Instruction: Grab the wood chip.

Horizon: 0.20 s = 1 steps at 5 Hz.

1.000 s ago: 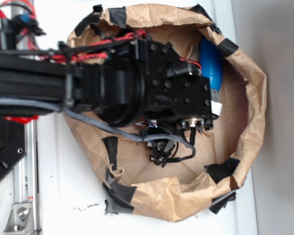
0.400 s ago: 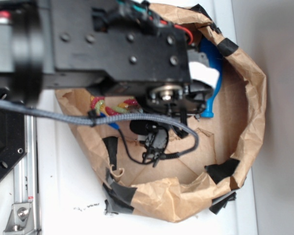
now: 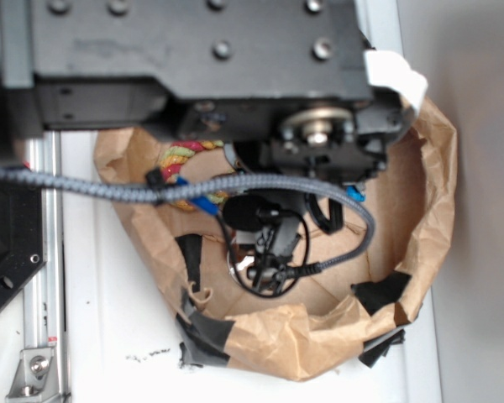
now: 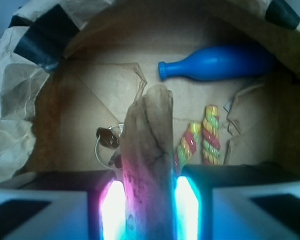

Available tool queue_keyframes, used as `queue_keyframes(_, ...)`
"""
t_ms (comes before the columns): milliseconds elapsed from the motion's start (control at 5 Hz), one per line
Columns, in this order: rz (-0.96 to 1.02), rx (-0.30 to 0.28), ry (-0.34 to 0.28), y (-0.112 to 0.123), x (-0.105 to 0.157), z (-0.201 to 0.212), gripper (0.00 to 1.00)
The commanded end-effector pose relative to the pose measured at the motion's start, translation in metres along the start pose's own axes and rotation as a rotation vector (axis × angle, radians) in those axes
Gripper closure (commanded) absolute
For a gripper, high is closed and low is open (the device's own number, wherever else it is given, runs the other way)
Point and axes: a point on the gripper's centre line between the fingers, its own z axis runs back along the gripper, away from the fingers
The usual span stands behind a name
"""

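In the wrist view the wood chip [image 4: 147, 150] is a long, rough grey-brown sliver. It stands upright between my two glowing pads [image 4: 113, 205], which press on both of its sides. My gripper [image 4: 149, 200] is shut on it and holds it above the brown paper floor [image 4: 80, 115]. In the exterior view the black arm [image 3: 193, 50] fills the top of the frame, hiding both the chip and the fingers.
A blue pin [image 4: 220, 64] lies at the far side of the paper-walled bin [image 3: 277, 336]. A twisted, coloured rope toy [image 4: 202, 135] lies to the right and a keyring with keys [image 4: 107, 140] to the left, below the chip. Crumpled paper walls ring everything.
The arm has come up toward the exterior camera and shifted to the top of the frame. It now covers the blue pin there and uncovers the rope toy.
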Motion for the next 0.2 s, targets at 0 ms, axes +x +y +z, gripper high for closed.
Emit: queue_keyframes(0, 0.044, 0.013, -0.013, -0.0001, 0.0075, 0.0056, 1.0)
